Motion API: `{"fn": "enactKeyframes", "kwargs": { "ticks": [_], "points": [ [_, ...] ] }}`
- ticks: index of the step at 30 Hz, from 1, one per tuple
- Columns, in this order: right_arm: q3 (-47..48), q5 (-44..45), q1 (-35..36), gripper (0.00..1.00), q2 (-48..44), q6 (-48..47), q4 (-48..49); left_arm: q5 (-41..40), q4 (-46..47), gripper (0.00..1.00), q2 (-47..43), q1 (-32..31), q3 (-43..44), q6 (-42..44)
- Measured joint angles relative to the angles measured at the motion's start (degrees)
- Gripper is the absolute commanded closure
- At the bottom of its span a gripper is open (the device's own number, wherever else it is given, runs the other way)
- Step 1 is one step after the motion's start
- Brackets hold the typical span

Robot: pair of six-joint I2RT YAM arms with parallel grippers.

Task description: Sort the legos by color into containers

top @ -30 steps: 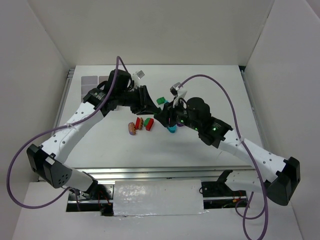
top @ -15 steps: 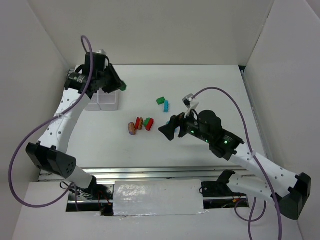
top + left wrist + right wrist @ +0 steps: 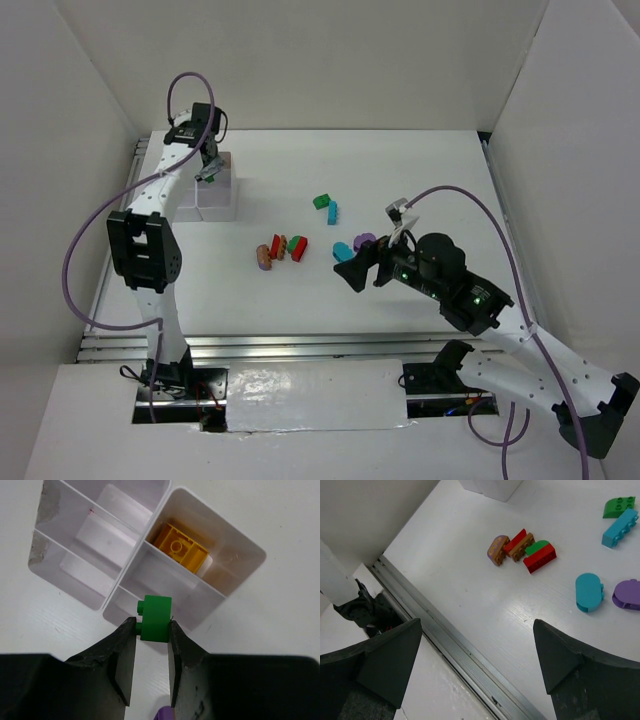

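Observation:
My left gripper (image 3: 152, 627) is shut on a small green lego (image 3: 155, 617), held above the near rim of the white divided tray (image 3: 165, 575). One of the containers holds a yellow lego (image 3: 180, 547). In the top view the left gripper (image 3: 208, 170) hovers over the tray (image 3: 220, 205). My right gripper (image 3: 350, 268) stands open and empty, with wide-spread fingers (image 3: 395, 650), on the near side of a teal oval lego (image 3: 589, 592) and a purple oval one (image 3: 627, 594). A green lego (image 3: 619, 506) and a blue brick (image 3: 620, 527) lie farther back.
A tight cluster lies mid-table: a brown oval (image 3: 497, 550), a red piece (image 3: 515, 541), a brown brick (image 3: 521, 547) and a green piece on a red brick (image 3: 540, 555). The table's metal front rail (image 3: 450, 645) runs along the near edge. White walls enclose the table.
The left arm swung from mid-table to the tray at the far left, carrying the green lego. The right gripper opened, left the green lego to the left gripper and drew back.

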Motion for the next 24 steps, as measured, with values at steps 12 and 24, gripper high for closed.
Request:
{"fn": "enactKeyframes", "kwargs": {
  "ticks": [12,24],
  "points": [
    [0.04,-0.04,-0.04,0.00,-2.19,-1.77,-5.57,-0.33,3.45,0.94,1.86,1.84,2.67,-0.48],
    [0.04,-0.07,-0.04,0.00,-2.45,-2.08,-5.88,1.53,5.84,0.73,2.67,2.08,-2.60,-1.60]
  ]
}}
